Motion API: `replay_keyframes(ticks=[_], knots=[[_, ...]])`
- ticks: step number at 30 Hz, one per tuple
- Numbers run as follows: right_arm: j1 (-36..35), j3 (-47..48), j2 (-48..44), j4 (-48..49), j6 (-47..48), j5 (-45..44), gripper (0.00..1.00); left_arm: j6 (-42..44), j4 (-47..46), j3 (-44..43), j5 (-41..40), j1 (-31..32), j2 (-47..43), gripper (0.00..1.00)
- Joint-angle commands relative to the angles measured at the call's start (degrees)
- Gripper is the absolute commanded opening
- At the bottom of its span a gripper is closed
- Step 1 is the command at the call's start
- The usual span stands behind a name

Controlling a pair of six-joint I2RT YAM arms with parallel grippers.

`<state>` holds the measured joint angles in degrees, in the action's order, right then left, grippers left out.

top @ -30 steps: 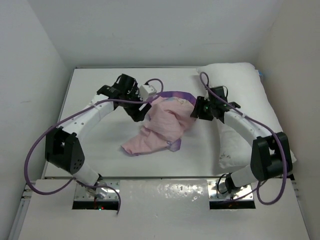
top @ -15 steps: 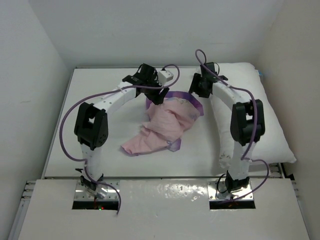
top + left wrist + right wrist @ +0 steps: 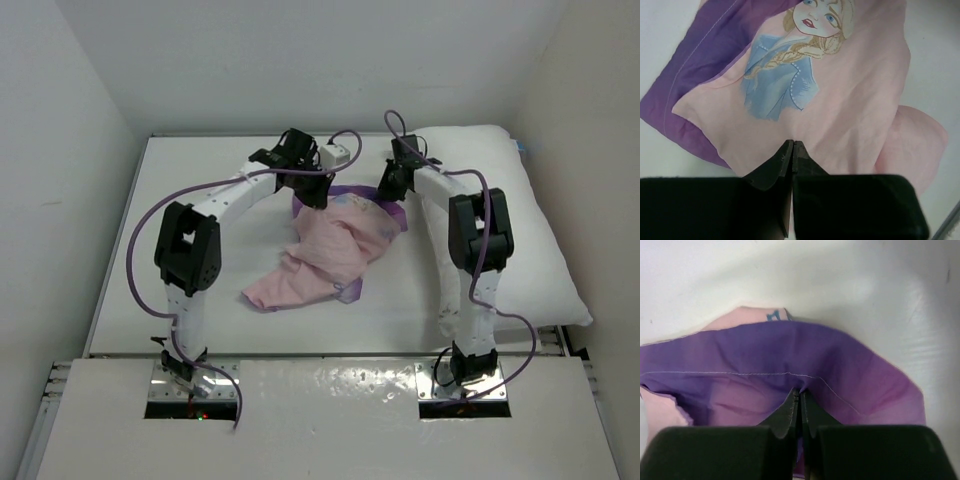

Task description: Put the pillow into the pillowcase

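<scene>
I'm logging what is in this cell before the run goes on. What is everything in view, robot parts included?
pillow: one, white, on the table's right side, with the right arm passing over it.
pillowcase: one, pale pink with a purple edge and a printed princess, crumpled mid-table.
table: one, white, under everything.
left arm: one, white and black, reaching the pillowcase's far edge.
right arm: one, white and black, reaching the same edge.
left gripper: one, black, shut, tips above the pink fabric.
right gripper: one, black, shut on the purple hem.
</scene>
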<state>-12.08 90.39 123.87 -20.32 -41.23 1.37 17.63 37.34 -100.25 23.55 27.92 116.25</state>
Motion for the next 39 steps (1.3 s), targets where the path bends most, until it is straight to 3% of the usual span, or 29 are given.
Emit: replay_keyframes(ticks=[1, 6, 13, 17, 22, 24, 28, 33, 37, 39], knots=[[-0.32, -3.8, -4.33, 4.49, -1.22, 0.49, 0.0, 0.39, 3.17, -1.1, 2.02, -0.76, -4.87, 0.0], [-0.14, -11.9, -14.17, 5.82, 1.68, -6.54, 0.0, 4.41, 6.15, -1.35, -1.57, -2.61, -12.35, 0.0], [-1.54, -20.93, -40.41, 8.71, 9.14, -19.19, 0.0, 9.26, 12.13, -4.69, -14.21, -9.55, -28.78, 0.0], [-5.23, -23.77, -52.2, 8.9, 14.59, -24.29, 0.0, 9.8, 14.6, -8.55, -18.88, -12.71, -35.9, 0.0], [-14.45, -19.74, -62.16, 2.39, 22.05, -32.45, 0.0, 8.83, 16.1, -16.19, -22.84, -13.16, -43.81, 0.0], [-17.53, -18.68, -65.84, 1.33, 23.38, -35.19, 0.0, 8.83, 14.26, -16.82, -27.93, -13.16, -46.88, 0.0], [-21.4, -15.16, -69.99, -1.12, 25.85, -38.63, 0.0, 8.39, 9.07, -15.95, -41.53, -13.24, -50.23, 0.0], [-23.43, -14.01, -70.53, 0.18, 29.35, -41.97, 0.0, 8.83, 4.59, -11.11, -48.59, -13.24, -52.18, 0.0], [-21.94, -11.13, -63.18, 3.61, 33.31, -41.8, 0.0, 9.26, 1.78, -6.99, -53.42, -13.16, -49.81, 0.0], [-18.26, -7.7, -57.55, 1.43, 33.07, -36.3, 0.0, 10.06, -0.68, -2.51, -54.13, -14.21, -47.17, 0.0]])
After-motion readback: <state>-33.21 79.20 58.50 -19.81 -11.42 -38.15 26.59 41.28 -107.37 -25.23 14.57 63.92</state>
